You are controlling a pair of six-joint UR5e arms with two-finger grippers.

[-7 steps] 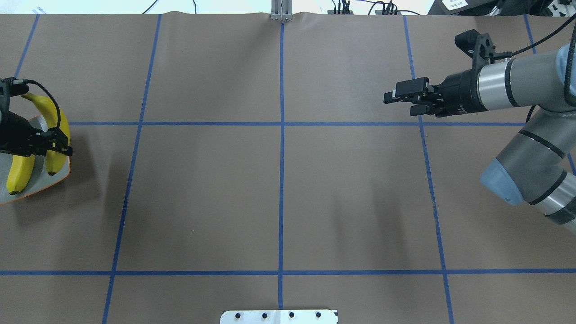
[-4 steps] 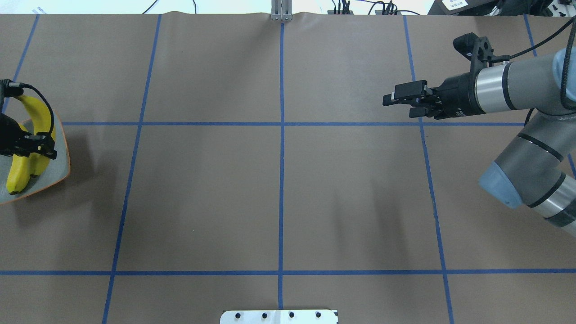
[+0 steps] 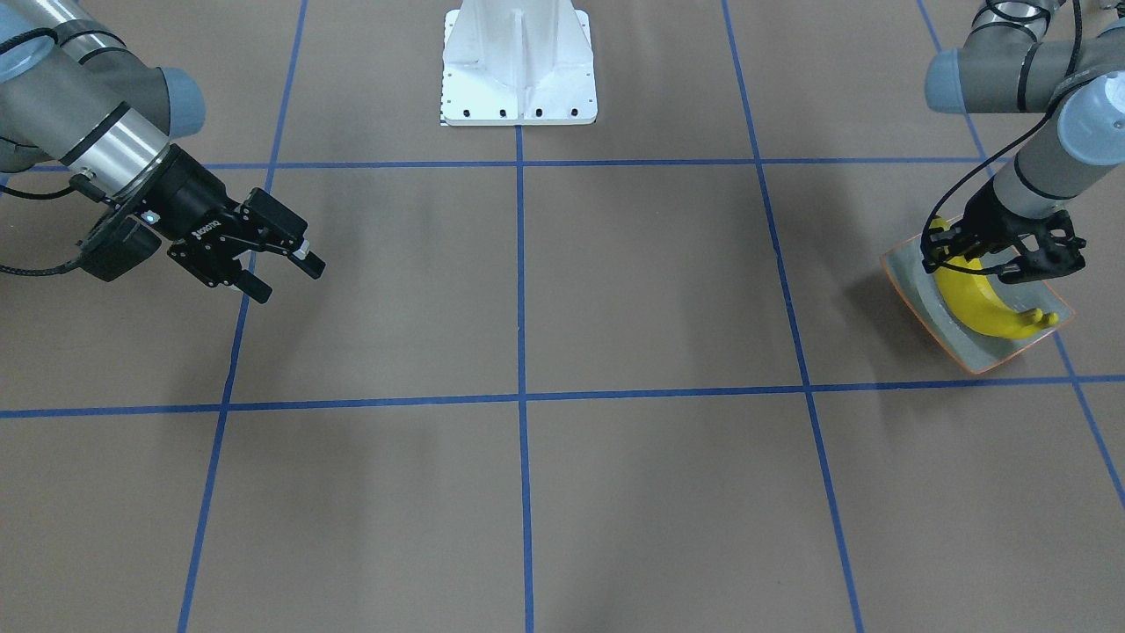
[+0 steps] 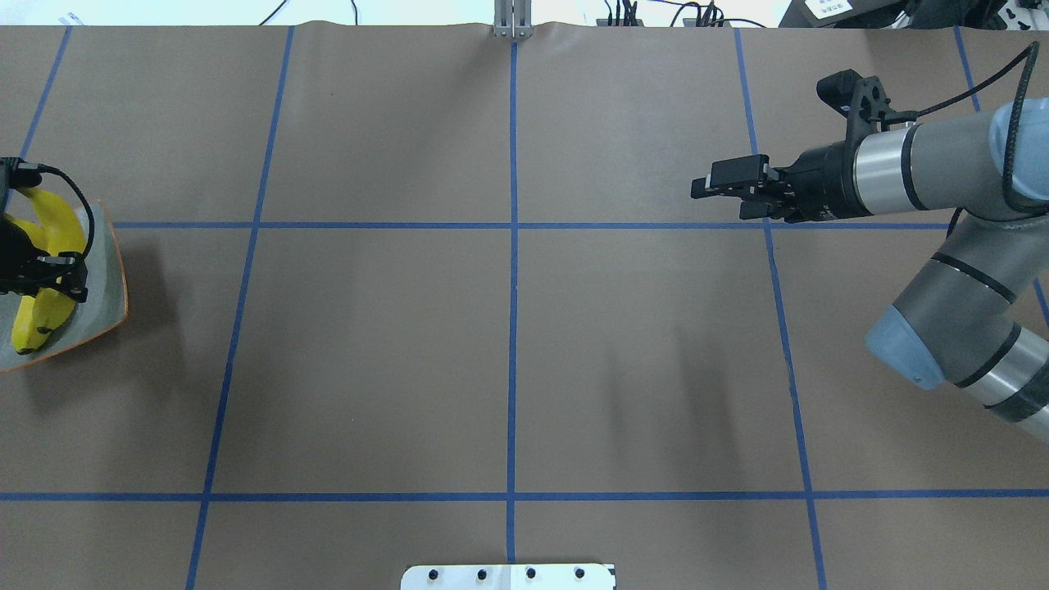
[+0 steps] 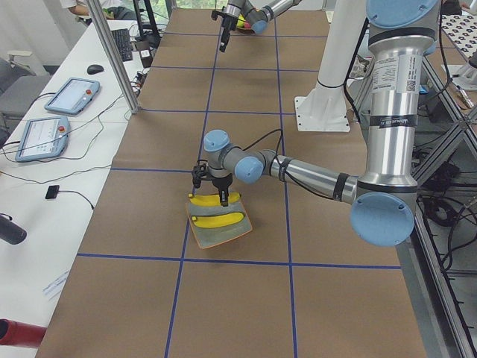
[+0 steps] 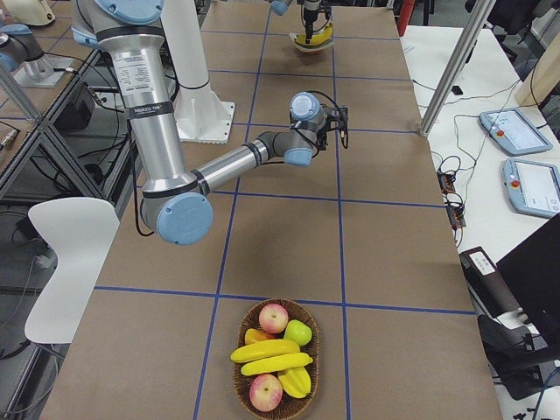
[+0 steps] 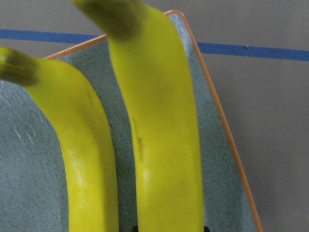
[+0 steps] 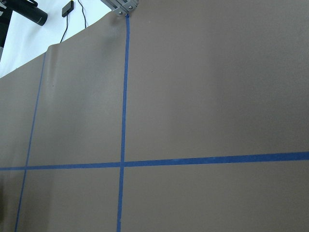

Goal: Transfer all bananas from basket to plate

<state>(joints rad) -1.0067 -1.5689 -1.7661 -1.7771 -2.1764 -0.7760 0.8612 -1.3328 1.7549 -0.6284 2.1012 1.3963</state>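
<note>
Your left end effector (image 3: 989, 262) is hanging over the plate (image 7: 217, 159) at the robot's left end of the desk (image 4: 369, 369). It is gripping a banana (image 7: 164, 145), or so the wrist view suggests, with dark fingertips (image 7: 205, 228) sitting at both flanks of the fruit. That banana is lying straight below the end effector. Its long axis is running parallel to the other banana (image 7: 87, 154), which is resting on the glaze just beside it, so you are likely needing only to lower and let go. Your right end effector (image 4: 721, 201) is hovering open and empty. Two more bananas (image 6: 265, 352) are waiting in the basket (image 6: 238, 385) at the opposite end, lying crosswise to the desk's length. The right arm is standing much nearer to them.
</note>
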